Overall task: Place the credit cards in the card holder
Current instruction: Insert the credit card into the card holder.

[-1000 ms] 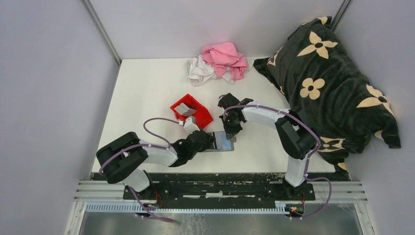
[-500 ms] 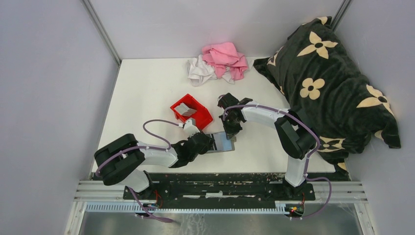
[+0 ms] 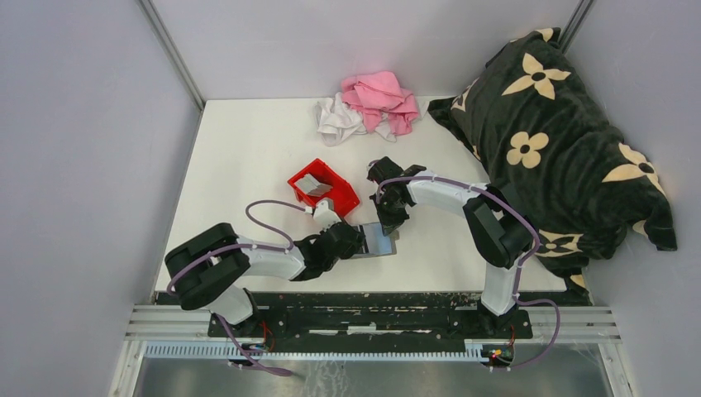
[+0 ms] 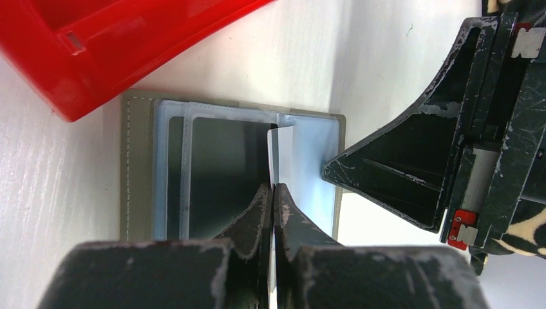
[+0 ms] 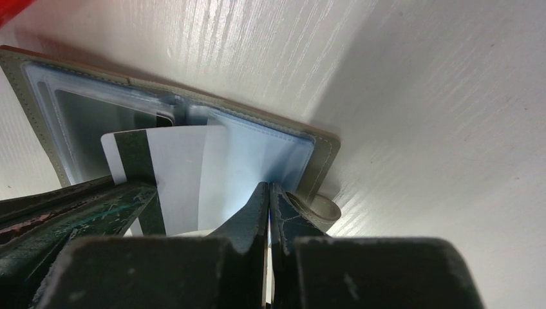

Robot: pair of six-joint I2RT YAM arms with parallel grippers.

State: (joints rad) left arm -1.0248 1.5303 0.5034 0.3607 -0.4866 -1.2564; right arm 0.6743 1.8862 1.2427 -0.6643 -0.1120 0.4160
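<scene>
Only the left arm has nudged slightly since a moment ago, its left gripper [image 4: 271, 193] clamped tight on one credit card [image 4: 279, 154] held edge-on over the open card holder [image 4: 137, 193] beside the red bin [image 4: 96, 58], while the closed-up right gripper [image 5: 268, 193] presses the holder's nearest leaf, seemingly to steady it.
</scene>
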